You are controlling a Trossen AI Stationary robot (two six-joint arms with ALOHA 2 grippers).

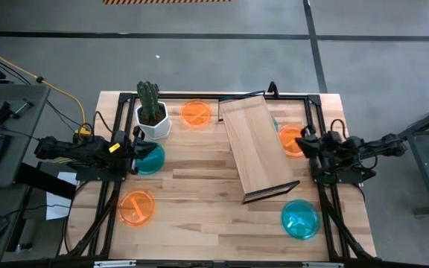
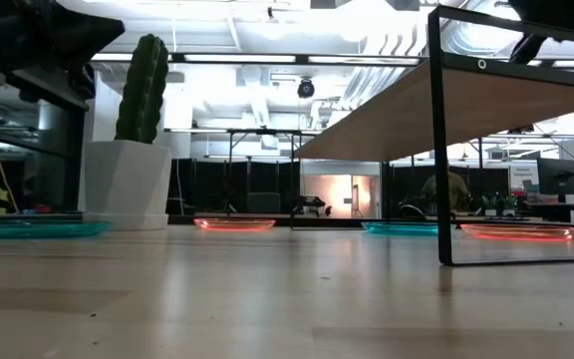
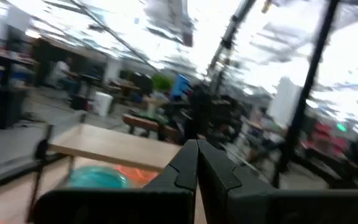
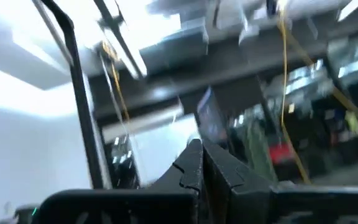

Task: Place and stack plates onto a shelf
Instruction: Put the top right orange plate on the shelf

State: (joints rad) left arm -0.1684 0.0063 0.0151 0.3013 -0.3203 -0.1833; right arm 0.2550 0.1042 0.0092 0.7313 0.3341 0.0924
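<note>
Shelf: you have the shelf (image 1: 255,145), a light-wood plank top on a dark frame, standing askew on the desk (image 1: 199,186), running from near the far edge toward the near right; nothing lies on it.
Orange plates: you can count three. One orange plate (image 1: 196,114) sits at the far edge, between the cactus pot (image 1: 153,119) and the shelf. A second orange plate (image 1: 292,139) lies just right of the shelf, partly under the right arm. A third orange plate (image 1: 136,207) lies near the near left corner.
Teal plates: you can see three. One teal plate (image 1: 151,158) lies by the left edge, just in front of the cactus pot, partly covered by the left arm. Another teal plate (image 1: 300,218) lies toward the near right corner. A sliver of a third teal plate (image 1: 275,123) shows at the shelf's right side, beyond the second orange plate.
Left end effector (image 3: 197,151): closed, fingers pressed together, empty, raised over the left edge of the desk.
Right end effector (image 4: 199,152): closed, empty, raised over the right edge of the desk, near the second orange plate.
</note>
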